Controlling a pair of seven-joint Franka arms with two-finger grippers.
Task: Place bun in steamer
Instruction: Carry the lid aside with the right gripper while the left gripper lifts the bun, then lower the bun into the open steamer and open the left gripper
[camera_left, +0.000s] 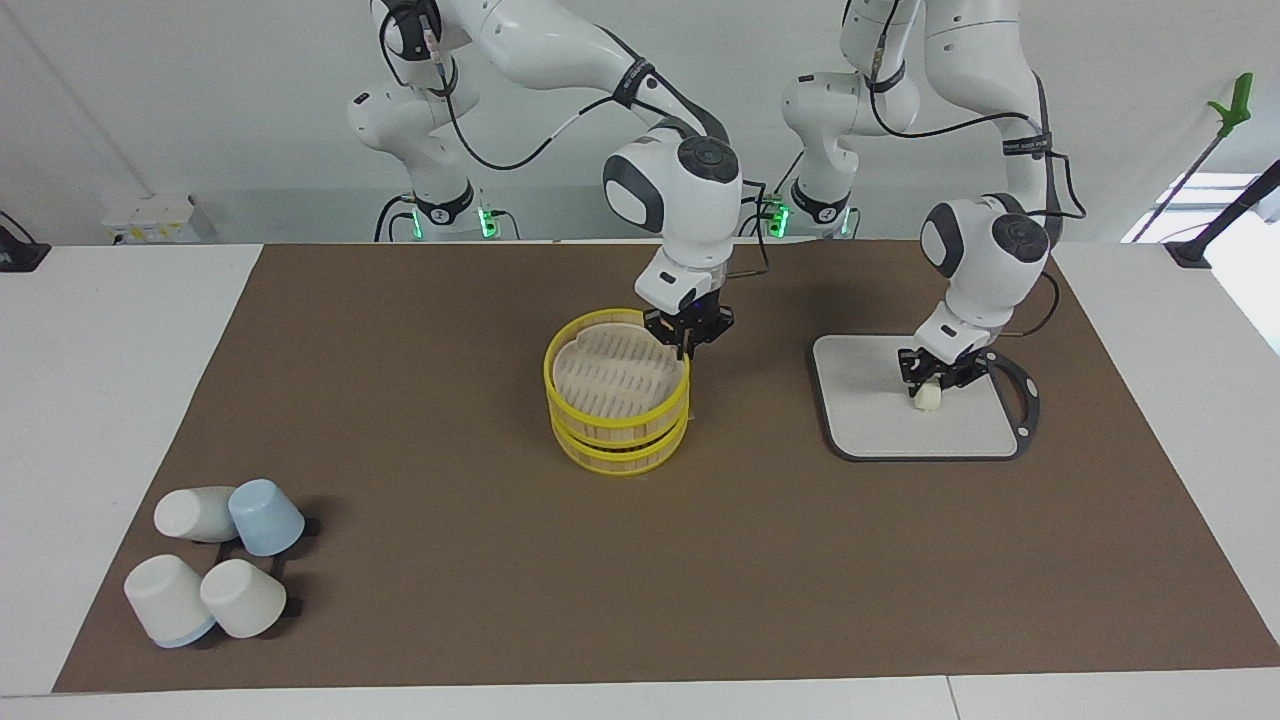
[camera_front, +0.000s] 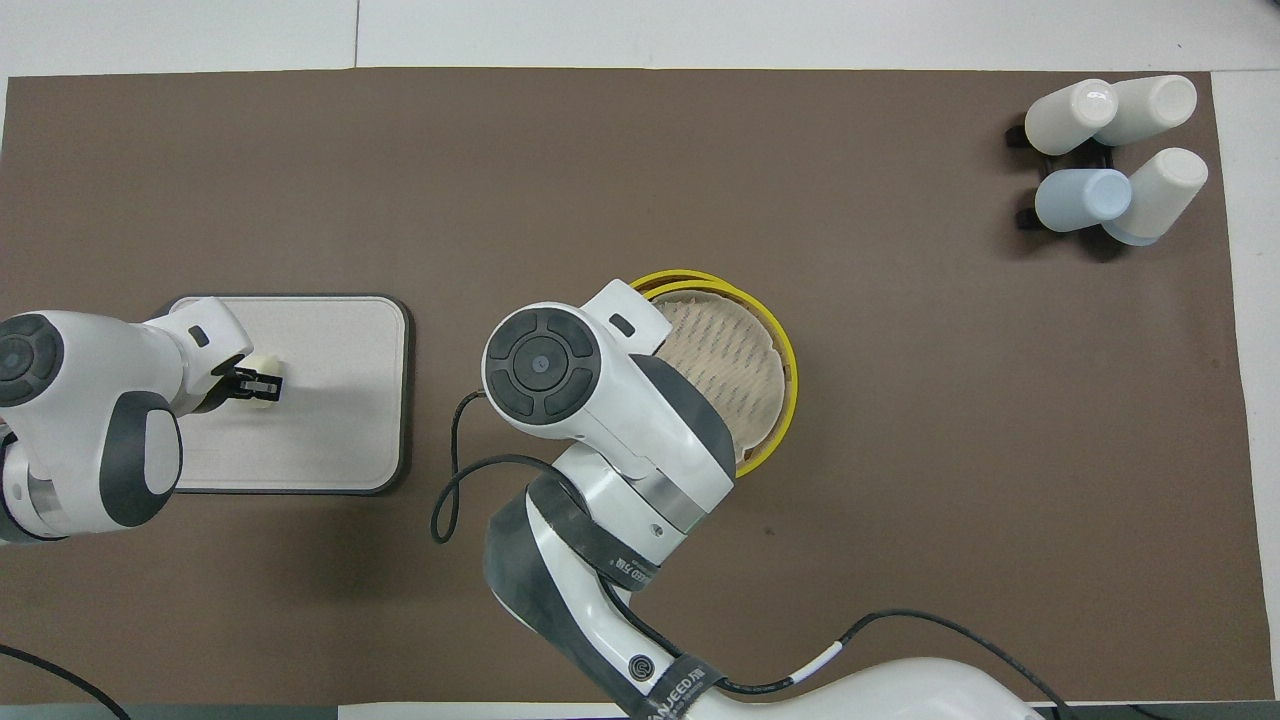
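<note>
Jaws: left gripper (camera_left: 934, 385) clenched around small cream-white cylindrical dough bun (camera_left: 927, 397) on grey-rimmed square board (camera_left: 860, 400), left-arm end | right gripper (camera_left: 688, 335) at round yellow-rimmed bamboo steamer (camera_left: 617, 395) rim, mid-bench, cannot tell its jaws | you lift straight, keep squeeze light.

Both views are bright and evenly lit, with the white table (camera_left: 120, 330) margins near washing out and a strong patch of daylight blowing out at the upper edge of the facing view on the left arm's end. Shadows are soft and short: faint grey smudges lie on the brown mat (camera_left: 420, 560) beside the steamer (camera_left: 617, 395) and under the cups (camera_left: 215, 560). Focus holds sharp across both views, and the mat's straight edges show only slight bending toward the corners.
</note>
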